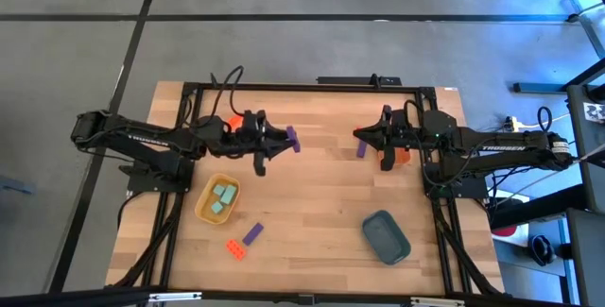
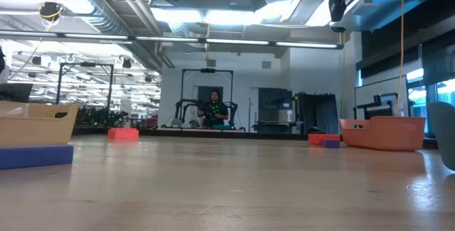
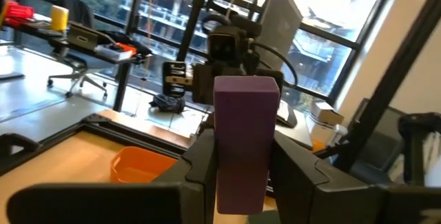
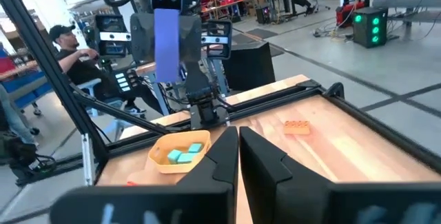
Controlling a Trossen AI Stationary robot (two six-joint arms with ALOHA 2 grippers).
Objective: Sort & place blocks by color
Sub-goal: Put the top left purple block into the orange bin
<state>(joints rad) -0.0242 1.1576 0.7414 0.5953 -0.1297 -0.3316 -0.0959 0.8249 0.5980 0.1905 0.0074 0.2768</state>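
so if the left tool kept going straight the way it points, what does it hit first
Probably the right tool, facing it across the table; the gap between looks free. The purple block in the left tool would touch first.

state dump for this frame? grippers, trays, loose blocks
left gripper: shut on held purple block, off the table
right gripper: shut, empty
yellow tray: holds pale teal blocks
dark teal tray: empty
orange tray: contents hidden
loose purple block: on table, unsorted
red-orange block: on table, unsorted
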